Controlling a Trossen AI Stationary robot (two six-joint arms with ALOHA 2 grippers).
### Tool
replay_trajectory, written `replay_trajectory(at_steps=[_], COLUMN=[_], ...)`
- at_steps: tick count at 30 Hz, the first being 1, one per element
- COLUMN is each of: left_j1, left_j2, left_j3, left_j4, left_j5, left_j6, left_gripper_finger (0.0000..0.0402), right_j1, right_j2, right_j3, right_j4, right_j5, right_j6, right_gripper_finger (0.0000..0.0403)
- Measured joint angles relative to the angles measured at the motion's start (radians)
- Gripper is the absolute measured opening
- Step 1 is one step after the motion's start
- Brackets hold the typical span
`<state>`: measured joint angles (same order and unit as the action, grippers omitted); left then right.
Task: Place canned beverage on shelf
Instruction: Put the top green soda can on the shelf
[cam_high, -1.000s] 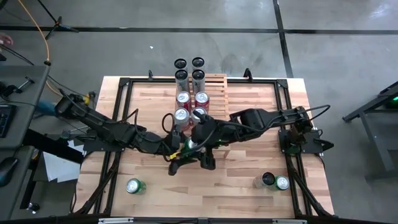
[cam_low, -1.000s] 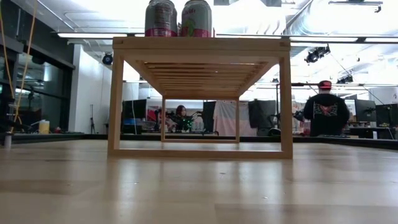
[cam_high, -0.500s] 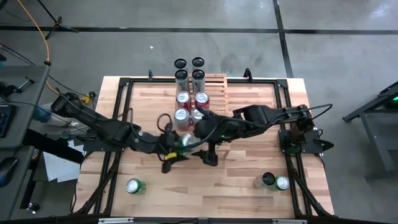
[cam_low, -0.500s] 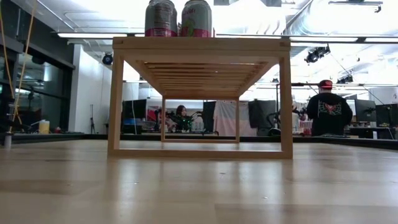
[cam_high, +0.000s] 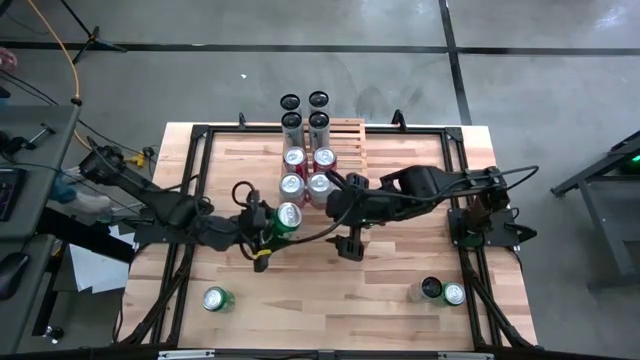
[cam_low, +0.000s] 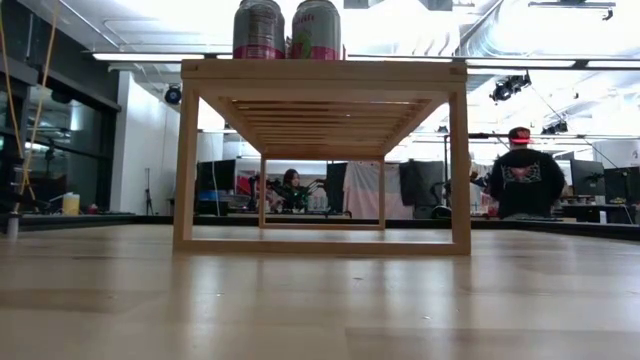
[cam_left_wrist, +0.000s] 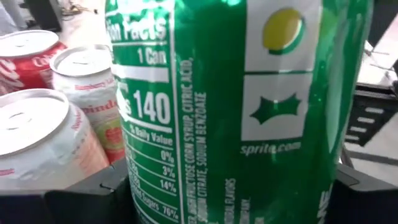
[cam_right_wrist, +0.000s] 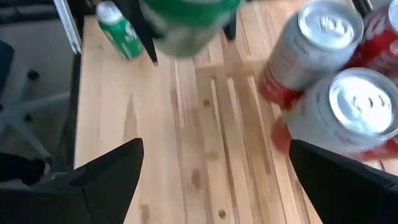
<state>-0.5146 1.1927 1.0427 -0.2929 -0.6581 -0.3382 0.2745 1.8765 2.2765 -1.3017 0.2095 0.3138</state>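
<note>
A green Sprite can (cam_high: 288, 217) is held upright in my left gripper (cam_high: 280, 223) just left of the shelf's near end; it fills the left wrist view (cam_left_wrist: 236, 106). The light-wood shelf (cam_high: 347, 150) carries several red, pink and black cans (cam_high: 306, 171), resting on their bases; two show in the low view (cam_low: 288, 30). My right gripper (cam_high: 350, 243) stands open to the can's right, apart from it, with nothing between its fingers (cam_right_wrist: 106, 180). The right wrist view shows the green can (cam_right_wrist: 186, 18) farther off. My left gripper pinches the green can's side wall (cam_left_wrist: 155, 186) between its two fingers (cam_left_wrist: 93, 196), low on the can. The fingers come nearly level from the table's left side. The can stands upright in the hold; I cannot tell whether its base is clear of the table.
A green can (cam_high: 214, 299) stands on the table near the front left. Two more cans (cam_high: 442, 292) stand at the front right. Black frame rails (cam_high: 190, 160) run along the table's edges. People are in the room behind the shelf (cam_low: 525, 180).
My right gripper has come off the green can and drawn away toward the table's right edge. My left gripper has kept its hold and carried the can a little toward the left edge.
</note>
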Motion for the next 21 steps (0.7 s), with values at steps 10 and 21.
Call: replay_trajectory(at_steps=[10, 21], left_j1=[-0.007, 0.014], left_j2=[-0.011, -0.012], left_j3=[-0.181, -0.199], left_j4=[0.31, 0.374], left_j5=[0.017, 0.018], left_j6=[-0.045, -0.005], left_gripper_finger=[0.0279, 0.0279], right_j1=[0.0, 0.024], right_j2=[0.0, 0.001], right_j3=[0.0, -0.001], right_j4=[-0.105, -0.246], right_j5=[0.026, 0.108], right_j6=[0.025, 0.108], right_gripper_finger=[0.0388, 0.0388])
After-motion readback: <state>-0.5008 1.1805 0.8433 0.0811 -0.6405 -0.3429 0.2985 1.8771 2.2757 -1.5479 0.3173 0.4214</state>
